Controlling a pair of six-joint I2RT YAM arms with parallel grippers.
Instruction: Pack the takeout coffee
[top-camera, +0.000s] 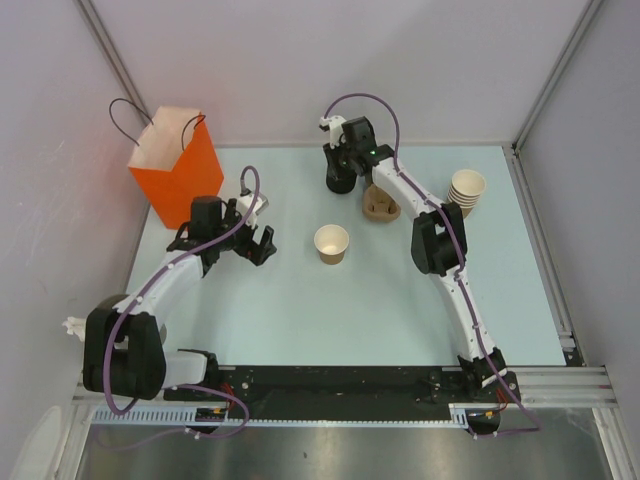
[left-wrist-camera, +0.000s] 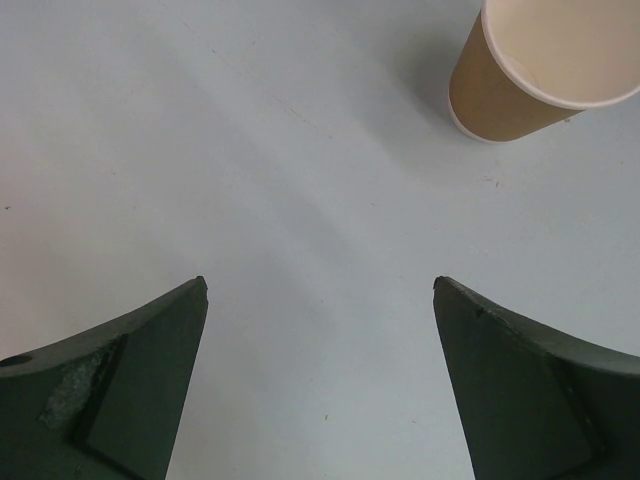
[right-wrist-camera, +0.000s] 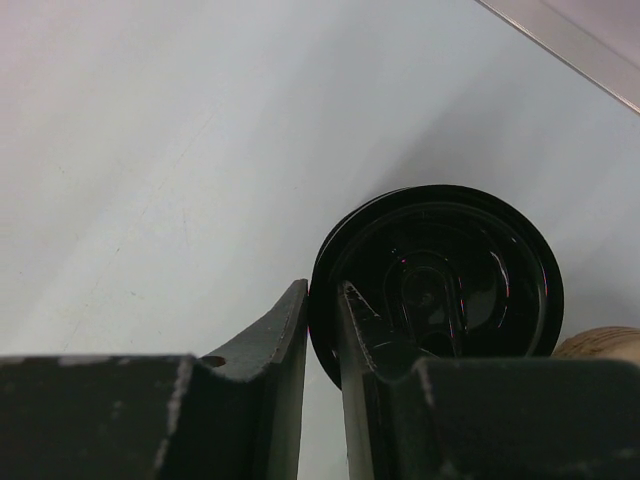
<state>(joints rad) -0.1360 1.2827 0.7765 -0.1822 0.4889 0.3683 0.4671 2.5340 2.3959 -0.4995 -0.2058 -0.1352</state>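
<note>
While the left fingers (left-wrist-camera: 150, 350) stand spread wide above the table (left-wrist-camera: 250, 150) and hold nothing, the right fingers (right-wrist-camera: 275, 340) are nearly together, with the rim of the black lid (right-wrist-camera: 450, 270) between them. That glossy round lid lies at the table's far side. The tan paper cup (top-camera: 332, 243), pale inside, stands upright and uncovered near the middle, well apart from it.
</note>
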